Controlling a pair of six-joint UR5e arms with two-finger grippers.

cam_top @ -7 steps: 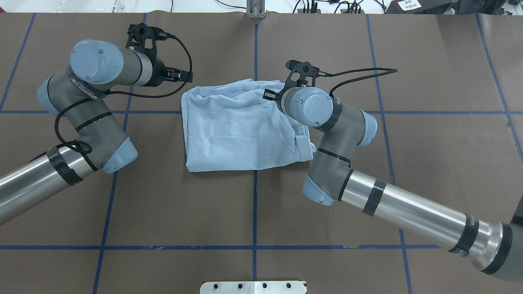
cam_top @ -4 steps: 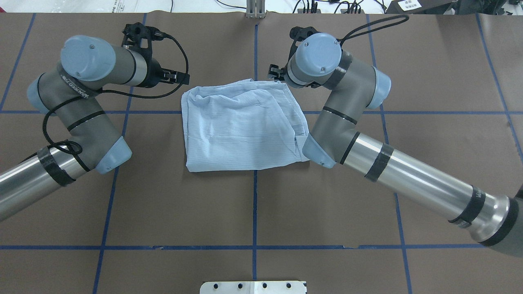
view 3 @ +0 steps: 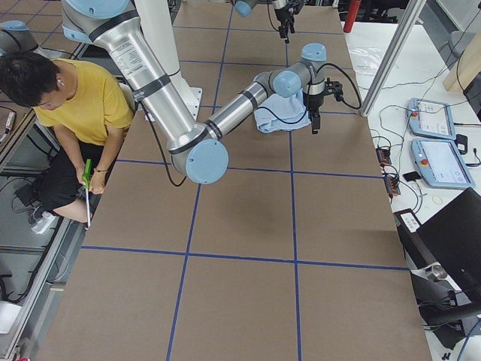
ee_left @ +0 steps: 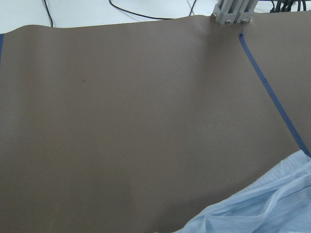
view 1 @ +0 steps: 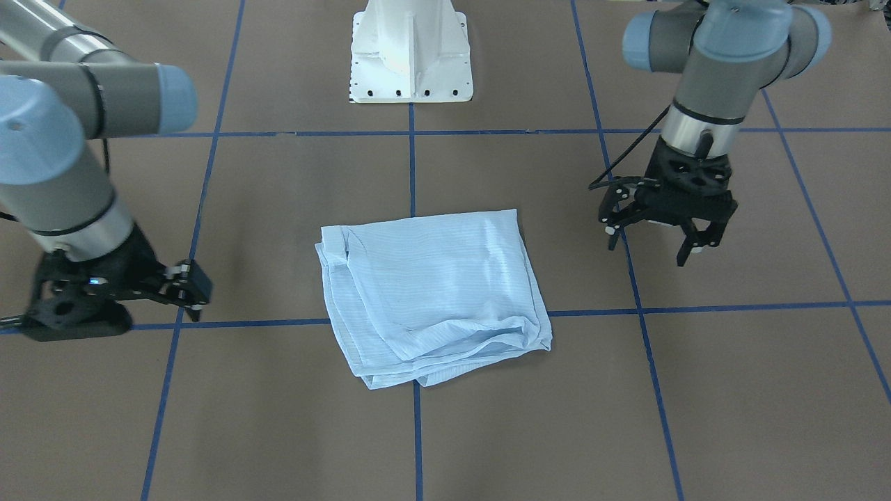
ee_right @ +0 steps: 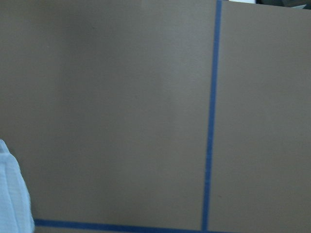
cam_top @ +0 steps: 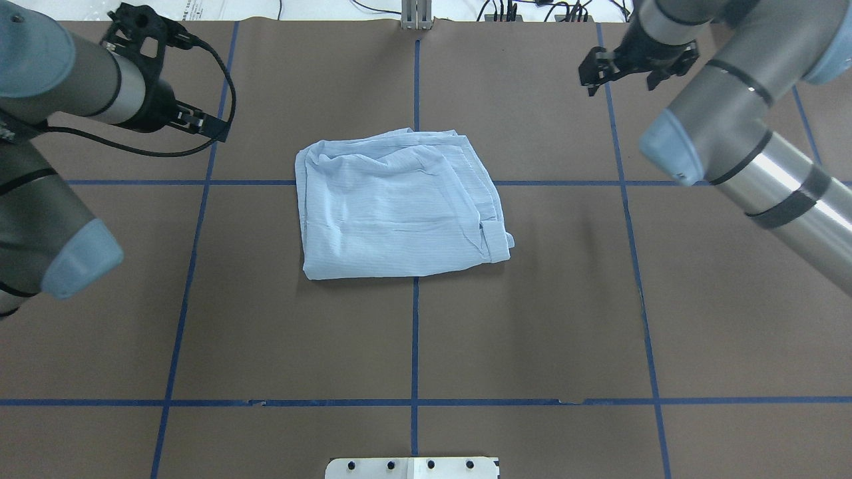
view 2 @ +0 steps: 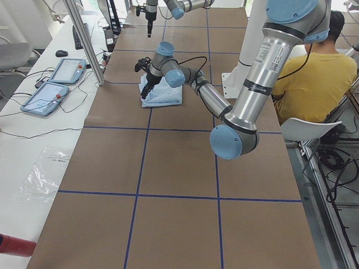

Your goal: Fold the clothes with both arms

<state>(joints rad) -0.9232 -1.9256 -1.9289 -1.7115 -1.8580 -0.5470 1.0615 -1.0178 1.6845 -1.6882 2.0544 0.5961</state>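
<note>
Gridding the brown paper [cam_top: 532, 299], blue tape lines [cam_top: 415, 346] cross beneath the shirt [cam_top: 393, 206].

- A brown paper sheet covers the desk [cam_top: 532, 299], and blue tape lines [cam_top: 414, 346] divide it into large rectangles.
- An aluminium profile post [cam_top: 416, 13] stands at the desk's far edge, with black cables [cam_top: 532, 10] on the white surface behind it.
- A white side bench [view 2: 33, 140] runs along the desk's far side. On it lie two teach pendants [view 2: 66, 70], a computer mouse [view 2: 61, 53] and a clear plastic bag [view 2: 47, 174].
- A slanted metal pole [view 2: 84, 39] rises from that bench.
- A person in a yellow shirt [view 2: 317, 70] sits on a white chair [view 2: 311, 130] beside the desk.
- Cables lie tangled on the floor [view 2: 336, 168] by the chair.
- The light is even and the shadows are soft.
</note>
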